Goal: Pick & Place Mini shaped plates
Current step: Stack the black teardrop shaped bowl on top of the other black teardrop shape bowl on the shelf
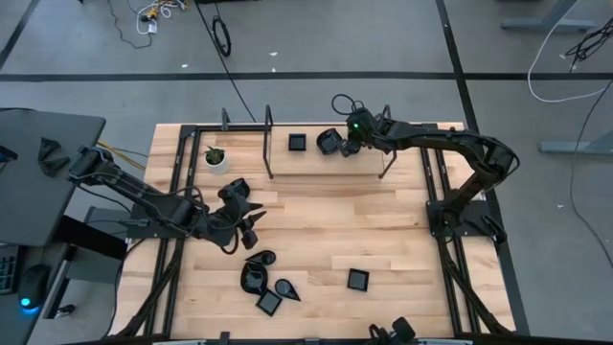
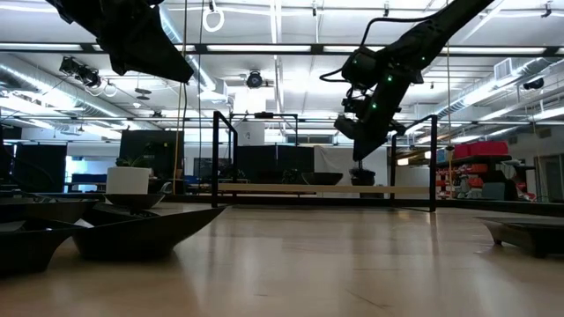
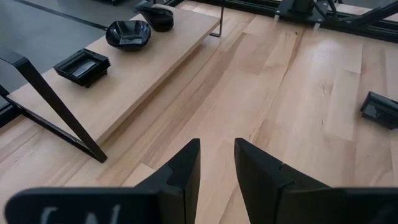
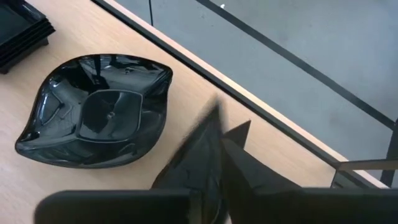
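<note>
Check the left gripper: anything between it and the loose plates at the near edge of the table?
Nothing visible. The left gripper hangs open over bare wood, and the cluster of black plates lies just beyond it with only clear table between them.

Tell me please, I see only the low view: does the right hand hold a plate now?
Observer: No. The right wrist view shows the leaf-shaped plate lying flat on the wooden shelf, beside the right hand.
Operator: Is something else on this shelf?
Observer: Yes. From above, a square plate lies there too.
Operator: And the left hand?
Observer: The left hand is open and empty, over the bare table.
</note>
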Robot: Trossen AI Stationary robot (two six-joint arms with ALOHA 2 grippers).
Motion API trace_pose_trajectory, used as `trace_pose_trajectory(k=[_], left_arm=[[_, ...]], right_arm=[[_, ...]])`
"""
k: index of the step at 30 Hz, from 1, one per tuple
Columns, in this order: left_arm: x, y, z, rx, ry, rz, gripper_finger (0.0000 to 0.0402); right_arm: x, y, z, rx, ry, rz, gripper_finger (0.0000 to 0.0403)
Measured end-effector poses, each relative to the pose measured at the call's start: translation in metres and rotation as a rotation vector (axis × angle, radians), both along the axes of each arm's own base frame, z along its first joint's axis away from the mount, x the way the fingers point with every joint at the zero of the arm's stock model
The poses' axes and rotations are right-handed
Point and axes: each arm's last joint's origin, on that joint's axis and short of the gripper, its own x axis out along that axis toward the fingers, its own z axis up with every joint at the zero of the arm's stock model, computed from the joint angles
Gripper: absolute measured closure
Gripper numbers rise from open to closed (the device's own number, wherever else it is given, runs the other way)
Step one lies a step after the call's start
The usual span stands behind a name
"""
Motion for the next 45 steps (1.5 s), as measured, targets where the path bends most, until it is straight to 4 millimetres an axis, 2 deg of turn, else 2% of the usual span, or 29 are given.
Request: trace_pose_trajectory(k=[7, 12, 16, 21, 28, 35, 45], left_arm=[[0.0, 0.0, 0.0, 0.0, 0.0, 0.0, 0.0296], [0.0, 0.0, 0.0, 0.0, 0.0, 0.0, 0.0296], [0.0, 0.0, 0.0, -0.001, 0.0, 0.0, 0.0296], [0.0, 0.0, 0.0, -0.001, -0.001, 0.0, 0.0296], [0.0, 0.0, 0.0, -0.005, -0.002, 0.002, 0.0296], [0.0, 0.0, 0.0, -0.006, -0.003, 0.002, 0.0296], [0.0, 0.0, 0.0, -0.005, -0.002, 0.002, 0.0296]], right_arm=[[-0.001, 0.0, 0.0, 0.004, 0.007, -0.001, 0.0316], [0.0, 0.003, 0.003, 0.0, 0.0, 0.008, 0.0308], [0.005, 0.011, 0.003, 0.034, -0.016, 0.078, 0.0319], [0.011, 0.019, 0.001, 0.197, -0.113, 0.233, 0.0348], [0.008, 0.017, -0.006, 0.261, -0.094, 0.217, 0.0397], [0.007, 0.01, -0.018, 0.243, -0.026, 0.167, 0.0396], [0.006, 0.009, -0.018, 0.211, -0.01, 0.144, 0.0398]])
